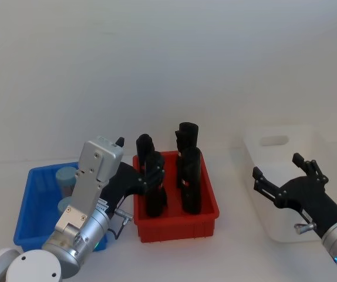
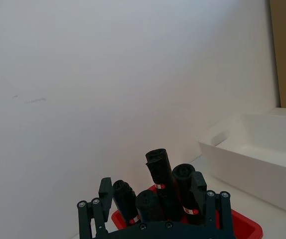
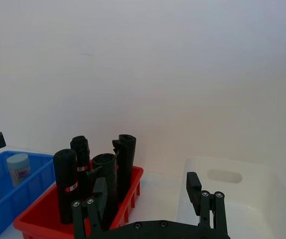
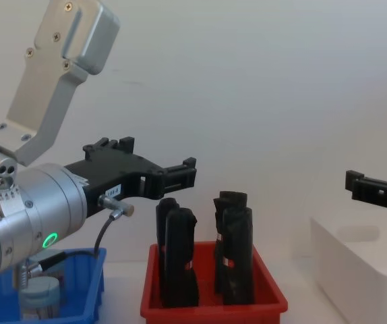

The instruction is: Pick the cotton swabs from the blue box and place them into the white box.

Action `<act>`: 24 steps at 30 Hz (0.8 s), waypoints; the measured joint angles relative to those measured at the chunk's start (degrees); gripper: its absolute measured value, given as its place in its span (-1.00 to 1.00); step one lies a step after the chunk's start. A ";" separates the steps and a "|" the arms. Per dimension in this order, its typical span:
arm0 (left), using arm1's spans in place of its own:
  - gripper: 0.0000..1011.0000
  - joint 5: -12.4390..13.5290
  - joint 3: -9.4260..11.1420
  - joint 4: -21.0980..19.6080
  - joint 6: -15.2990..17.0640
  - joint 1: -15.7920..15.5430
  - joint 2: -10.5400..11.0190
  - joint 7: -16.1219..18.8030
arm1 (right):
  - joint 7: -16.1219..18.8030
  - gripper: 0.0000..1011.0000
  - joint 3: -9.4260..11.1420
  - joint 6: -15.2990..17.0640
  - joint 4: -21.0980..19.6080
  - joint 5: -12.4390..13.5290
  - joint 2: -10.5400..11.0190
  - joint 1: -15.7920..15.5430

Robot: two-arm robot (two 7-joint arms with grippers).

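**Swabs unpicked; toppling risk**

The cotton swabs (image 1: 67,177) sit in the blue box (image 1: 30,202), near left. Left gripper (image 2: 152,191) hovers spread beside the tall black rolls (image 1: 190,176) in the red bin (image 1: 177,226); swinging across could topple them. Right gripper (image 1: 278,167), spread, waits at the white box (image 3: 262,177).

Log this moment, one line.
left gripper open, raised by red bin | right gripper open above white box | cotton swabs in blue box
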 joint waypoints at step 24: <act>0.99 -0.09 -0.16 0.15 0.21 -0.10 -0.01 -0.08 | 0.00 0.98 0.00 0.00 0.00 0.00 0.00 0.00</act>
